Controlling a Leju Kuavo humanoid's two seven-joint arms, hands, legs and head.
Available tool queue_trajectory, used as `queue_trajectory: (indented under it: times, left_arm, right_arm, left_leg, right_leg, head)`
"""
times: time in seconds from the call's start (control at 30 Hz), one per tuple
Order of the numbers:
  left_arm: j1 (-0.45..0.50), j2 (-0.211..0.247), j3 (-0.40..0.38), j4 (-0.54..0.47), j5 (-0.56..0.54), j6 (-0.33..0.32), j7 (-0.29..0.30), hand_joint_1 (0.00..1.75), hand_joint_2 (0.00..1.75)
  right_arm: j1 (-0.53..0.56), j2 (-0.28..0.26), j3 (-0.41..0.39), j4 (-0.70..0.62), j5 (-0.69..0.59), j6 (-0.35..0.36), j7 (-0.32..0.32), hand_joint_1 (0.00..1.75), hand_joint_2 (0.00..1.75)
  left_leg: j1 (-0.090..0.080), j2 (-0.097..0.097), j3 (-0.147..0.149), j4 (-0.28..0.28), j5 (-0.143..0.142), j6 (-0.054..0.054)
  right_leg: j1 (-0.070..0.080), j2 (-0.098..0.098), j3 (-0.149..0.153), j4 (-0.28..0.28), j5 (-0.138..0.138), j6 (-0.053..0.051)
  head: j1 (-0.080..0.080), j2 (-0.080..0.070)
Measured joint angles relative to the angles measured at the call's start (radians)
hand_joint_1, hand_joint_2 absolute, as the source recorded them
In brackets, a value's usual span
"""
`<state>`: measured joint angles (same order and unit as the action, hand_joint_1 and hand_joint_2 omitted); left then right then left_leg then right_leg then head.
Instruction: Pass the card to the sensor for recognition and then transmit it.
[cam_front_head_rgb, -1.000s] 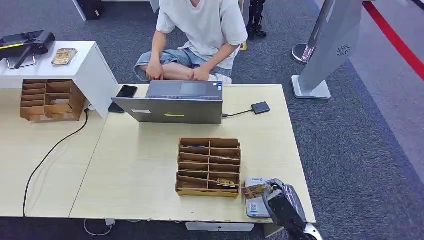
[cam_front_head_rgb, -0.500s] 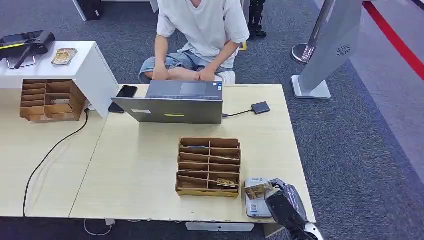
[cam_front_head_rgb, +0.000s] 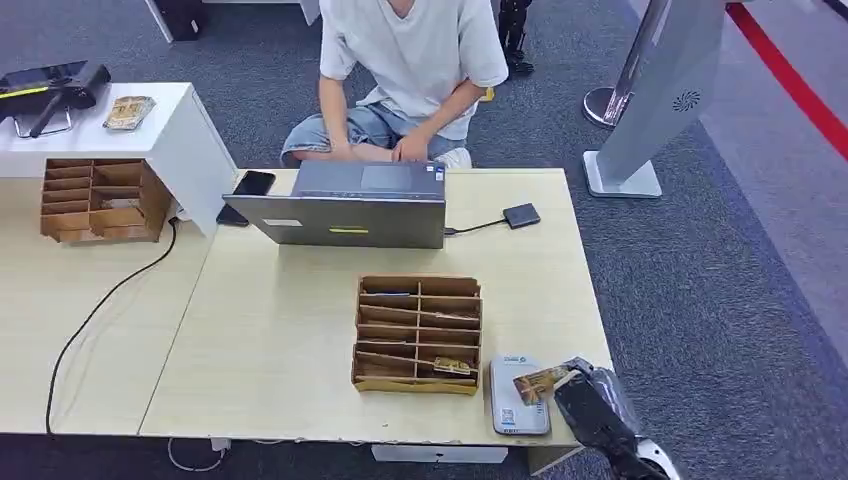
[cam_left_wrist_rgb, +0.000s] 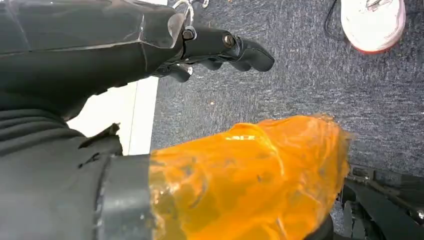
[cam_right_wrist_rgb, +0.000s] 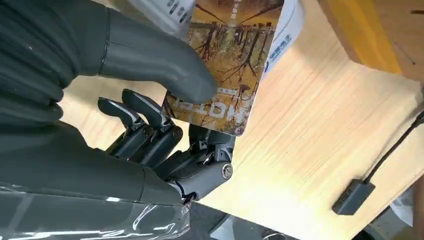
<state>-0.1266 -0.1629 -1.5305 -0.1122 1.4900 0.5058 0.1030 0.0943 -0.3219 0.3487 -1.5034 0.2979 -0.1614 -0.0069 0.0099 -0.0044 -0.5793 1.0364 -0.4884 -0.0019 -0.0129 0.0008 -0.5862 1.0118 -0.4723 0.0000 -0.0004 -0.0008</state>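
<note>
right hand (cam_front_head_rgb: 590, 408) pinched card (cam_front_head_rgb: 542, 383) between thumb (cam_right_wrist_rgb: 165, 65) and fingers (cam_right_wrist_rgb: 150, 125), at table's (cam_front_head_rgb: 280, 340) front right corner; card hung over right edge of white sensor (cam_front_head_rgb: 515, 395), just beside wooden organizer (cam_front_head_rgb: 417, 333). left hand (cam_left_wrist_rgb: 215, 47) hung above carpet, fingers curled, nothing held. person sat behind laptop (cam_front_head_rgb: 345, 205)

The head view looks forward and down from high on the robot across a pale wooden table (cam_front_head_rgb: 280, 340) to a seated person (cam_front_head_rgb: 410, 70) on grey carpet (cam_front_head_rgb: 720, 300). The right wrist view sits close behind the right hand (cam_right_wrist_rgb: 165, 150), facing the same table (cam_right_wrist_rgb: 310, 150) edge, and shares with the head view the card (cam_right_wrist_rgb: 225, 65), the white reader (cam_front_head_rgb: 518, 395) and a small dark box (cam_right_wrist_rgb: 352, 196) on a cable. The left wrist view looks down at carpet (cam_left_wrist_rgb: 300, 75) past the left hand (cam_left_wrist_rgb: 220, 47).
</note>
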Motion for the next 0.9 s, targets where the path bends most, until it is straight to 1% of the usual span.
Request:
queue_trajectory:
  times: [0.23,0.4,0.47,0.73,0.8,0.9]
  left_arm:
    - [0.000,0.001,0.000,0.000,-0.002,0.000,0.000,0.00,0.00]
    - [0.000,0.001,0.000,0.000,-0.011,-0.001,0.000,0.00,0.00]
    - [0.000,0.002,0.000,0.000,-0.016,-0.002,0.000,0.00,0.00]
    - [0.000,0.002,0.000,0.000,-0.017,-0.003,0.000,0.00,0.00]
    - [0.000,0.002,0.000,0.000,-0.020,-0.005,0.000,0.00,0.00]
    - [0.000,0.002,0.000,0.000,-0.027,-0.012,0.000,0.00,0.00]
  right_arm:
    - [-0.026,-0.073,-0.006,-0.028,-0.003,0.084,0.039,1.75,1.75]
    - [-0.057,-0.102,-0.002,-0.029,-0.005,0.141,0.053,1.75,1.75]
    - [-0.067,-0.105,0.002,-0.027,-0.021,0.160,0.040,1.75,1.75]
    - [-0.088,-0.107,0.020,-0.040,-0.119,0.193,-0.035,1.75,1.75]
    - [-0.091,-0.115,0.024,-0.049,-0.153,0.221,-0.049,1.75,1.75]
    - [-0.093,-0.143,0.026,-0.070,-0.218,0.275,-0.072,1.75,1.75]
  left_leg:
    - [0.000,0.000,0.000,0.000,0.000,0.000]
    - [0.000,0.000,0.000,0.000,0.000,0.000]
    - [0.000,0.000,0.000,0.000,0.000,0.000]
    - [0.000,0.000,0.000,0.000,0.000,0.000]
    - [0.000,0.000,0.000,0.000,0.000,0.000]
    - [0.000,0.000,0.000,0.000,0.000,0.001]
  right_leg:
    - [0.000,0.000,0.000,0.000,0.000,0.000]
    - [0.000,0.000,0.000,0.000,0.000,0.000]
    - [0.000,0.000,0.000,0.000,0.000,0.000]
    - [0.000,0.000,0.000,0.000,0.000,0.000]
    - [0.000,0.000,0.000,0.000,0.000,0.001]
    - [0.000,0.000,0.000,0.000,-0.001,0.001]
  head:
    - [0.000,0.000]
    - [0.000,0.000]
    - [0.000,0.000]
    - [0.000,0.000]
    - [0.000,0.000]
    - [0.000,0.000]
